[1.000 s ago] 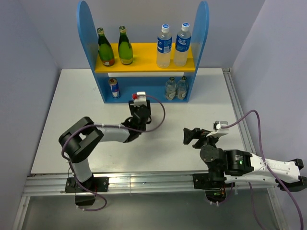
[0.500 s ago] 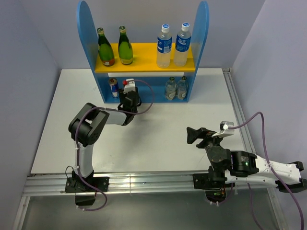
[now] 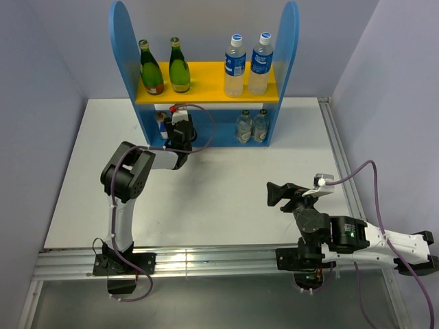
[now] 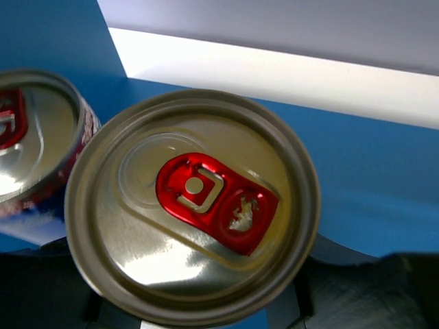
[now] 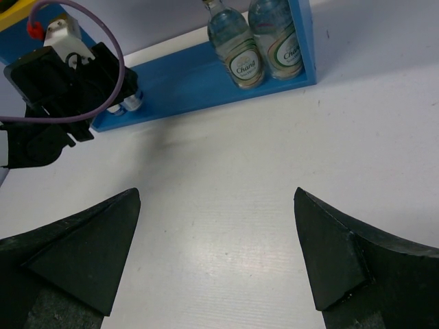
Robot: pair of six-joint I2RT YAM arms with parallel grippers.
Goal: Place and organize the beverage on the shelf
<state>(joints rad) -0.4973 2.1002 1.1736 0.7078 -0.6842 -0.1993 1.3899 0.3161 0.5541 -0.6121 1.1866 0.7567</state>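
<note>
The blue shelf (image 3: 122, 41) stands at the table's far edge. On its yellow upper board are two green bottles (image 3: 150, 67) and two blue-capped water bottles (image 3: 234, 65). My left gripper (image 3: 180, 131) reaches into the lower tier, shut on a silver can (image 4: 194, 205) with a red tab. The wrist hides that can in the top view. A second can (image 4: 31, 133) stands right beside it on the left, also visible from above (image 3: 161, 122). My right gripper (image 5: 216, 253) hangs open over bare table at the near right, empty.
Two small clear bottles with green labels (image 5: 236, 58) stand at the right end of the lower tier (image 3: 243, 127). The shelf's blue lower board shows behind the held can. A purple cable (image 3: 206, 130) loops off the left wrist.
My left arm has carried the can from mid-table forward and left into the shelf's lower tier, beside the other can. The right arm drew back slightly, then stayed still.
</note>
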